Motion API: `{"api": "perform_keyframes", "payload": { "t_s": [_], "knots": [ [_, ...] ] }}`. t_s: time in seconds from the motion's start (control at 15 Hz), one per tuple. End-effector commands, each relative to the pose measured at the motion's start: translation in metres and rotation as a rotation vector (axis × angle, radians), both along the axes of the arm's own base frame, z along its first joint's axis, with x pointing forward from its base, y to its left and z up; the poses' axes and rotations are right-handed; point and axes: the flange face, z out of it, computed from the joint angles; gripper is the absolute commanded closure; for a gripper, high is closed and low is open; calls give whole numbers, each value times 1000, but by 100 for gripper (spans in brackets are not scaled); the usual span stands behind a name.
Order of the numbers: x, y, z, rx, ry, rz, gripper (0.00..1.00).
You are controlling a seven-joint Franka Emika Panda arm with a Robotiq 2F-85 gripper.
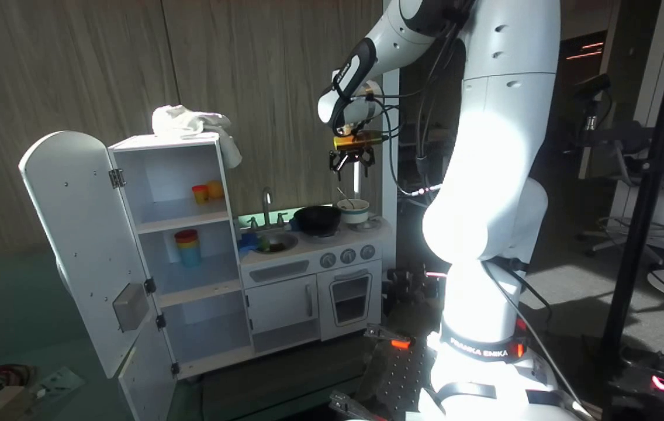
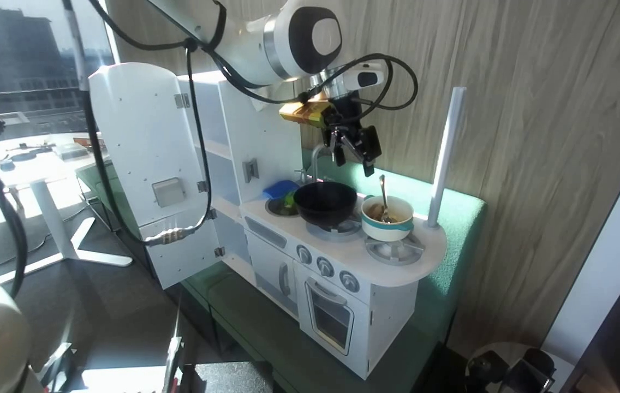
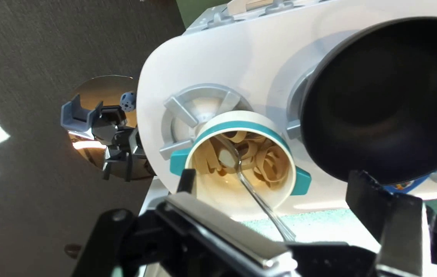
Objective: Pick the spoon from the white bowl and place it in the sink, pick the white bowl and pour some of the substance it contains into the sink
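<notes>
The white bowl (image 1: 355,215) has a teal band and two teal handles, and stands upright on the stove's end burner. It also shows in an exterior view (image 2: 387,232) and the wrist view (image 3: 218,198), with tan curled strips inside. The metal spoon (image 3: 259,198) leans in the bowl, its handle over the rim; it shows in both exterior views (image 1: 345,196) (image 2: 383,194). My gripper (image 1: 353,172) is open and empty above the bowl, also in an exterior view (image 2: 353,166) and the wrist view (image 3: 274,180). The sink (image 1: 290,241) holds something green.
A black pan (image 2: 325,202) sits on the burner between bowl and sink, also large in the wrist view (image 3: 387,104). A faucet (image 1: 266,202) stands behind the sink, with a blue item (image 2: 281,189) nearby. An upright pole (image 2: 446,158) rises beside the bowl. A cabinet door (image 1: 80,234) stands open.
</notes>
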Motion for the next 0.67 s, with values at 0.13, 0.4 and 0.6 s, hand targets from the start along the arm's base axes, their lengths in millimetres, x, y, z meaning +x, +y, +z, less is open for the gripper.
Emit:
{"api": "perform_keyframes", "payload": {
  "t_s": [0.13, 0.4, 0.6],
  "knots": [
    [30, -35, -15, -22, -3, -31, 0],
    [50, -49, -34, -48, 42, -14, 0],
    [56, -61, -50, -61, 65, -16, 0]
  ]
}}
